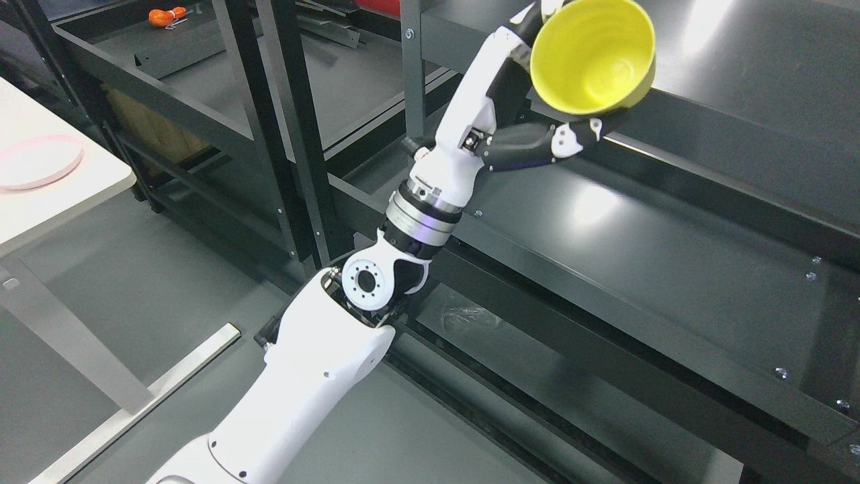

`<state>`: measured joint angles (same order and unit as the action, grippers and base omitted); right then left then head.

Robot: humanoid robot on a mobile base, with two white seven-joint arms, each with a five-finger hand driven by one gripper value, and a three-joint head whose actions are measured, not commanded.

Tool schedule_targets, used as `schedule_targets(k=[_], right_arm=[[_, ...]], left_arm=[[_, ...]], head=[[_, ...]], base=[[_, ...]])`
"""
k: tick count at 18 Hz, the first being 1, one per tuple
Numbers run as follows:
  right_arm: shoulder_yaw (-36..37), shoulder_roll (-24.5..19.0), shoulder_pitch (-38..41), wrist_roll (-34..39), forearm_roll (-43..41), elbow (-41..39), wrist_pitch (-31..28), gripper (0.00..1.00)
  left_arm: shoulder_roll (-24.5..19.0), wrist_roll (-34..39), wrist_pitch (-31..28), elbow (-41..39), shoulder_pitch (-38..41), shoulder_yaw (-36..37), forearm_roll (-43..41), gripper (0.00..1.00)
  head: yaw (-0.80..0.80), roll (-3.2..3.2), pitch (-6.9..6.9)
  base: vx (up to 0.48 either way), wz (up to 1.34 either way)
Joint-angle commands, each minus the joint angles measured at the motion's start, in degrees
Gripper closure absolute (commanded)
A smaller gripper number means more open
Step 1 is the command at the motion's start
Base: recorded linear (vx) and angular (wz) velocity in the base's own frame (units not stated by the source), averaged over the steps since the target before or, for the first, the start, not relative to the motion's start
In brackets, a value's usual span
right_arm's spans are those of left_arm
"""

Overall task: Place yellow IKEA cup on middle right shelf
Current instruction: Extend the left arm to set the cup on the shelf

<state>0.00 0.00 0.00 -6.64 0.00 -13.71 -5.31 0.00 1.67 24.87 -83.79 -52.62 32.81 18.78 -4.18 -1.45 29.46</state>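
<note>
From the bottom left the white arm rises to the left hand, whose dark fingers are closed around the yellow cup — tilted, its mouth toward the camera, raised above the front edge of the dark shelf. Better to level the cup first, then lower it well inside the edge — not on the rim.

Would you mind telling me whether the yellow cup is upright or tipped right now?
Tipped. The yellow cup, held in the left hand, has its open mouth turned sideways toward the camera, so its empty inside shows.
</note>
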Motion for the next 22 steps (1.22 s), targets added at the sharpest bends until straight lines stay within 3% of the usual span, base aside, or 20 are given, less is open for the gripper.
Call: schedule_targets(k=[1, 3, 8, 15, 19, 22], right_arm=[[-0.97, 1.00, 0.79, -0.04, -1.41, 0.00, -0.05, 0.01], [-0.97, 1.00, 0.79, -0.04, -1.41, 0.00, -0.05, 0.01], [-0.97, 1.00, 0.79, -0.04, -1.41, 0.00, -0.05, 0.01], [-0.97, 1.00, 0.79, -0.04, -1.41, 0.00, -0.05, 0.01], [-0.97, 1.00, 0.79, -0.04, -1.41, -0.09, -0.05, 0.01], [-0.97, 1.00, 0.79, -0.04, -1.41, 0.00, -0.05, 0.01]], left_arm=[[-1.00, 5.43, -7.62, -0.07, -9.94, -0.55, 5.90, 1.00], [-1.00, 7.11, -12.97, 2.65, -12.84, -0.55, 8.89, 1.00], [-1.00, 9.49, -27.23, 10.38, -20.58, 0.32, 25.76, 1.00], [-1.00, 9.49, -31.46, 22.77, -28.41, 5.94, 41.24, 1.00], [-1.00, 9.57, -33.92, 29.28, -29.47, 6.83, 41.69, 0.98], [-1.00, 9.58, -35.15, 31.23, -29.56, 6.83, 41.08, 0.89]], head=[[0.00, 0.00, 0.00], [0.00, 0.00, 0.00], [0.00, 0.00, 0.00], [0.00, 0.00, 0.00], [0.00, 0.00, 0.00], [0.00, 0.00, 0.00]], base=[[-0.014, -0.04], [-0.010, -0.07], [-0.006, -0.12], [-0.004, -0.14], [0.004, -0.13], [0.011, -0.11]])
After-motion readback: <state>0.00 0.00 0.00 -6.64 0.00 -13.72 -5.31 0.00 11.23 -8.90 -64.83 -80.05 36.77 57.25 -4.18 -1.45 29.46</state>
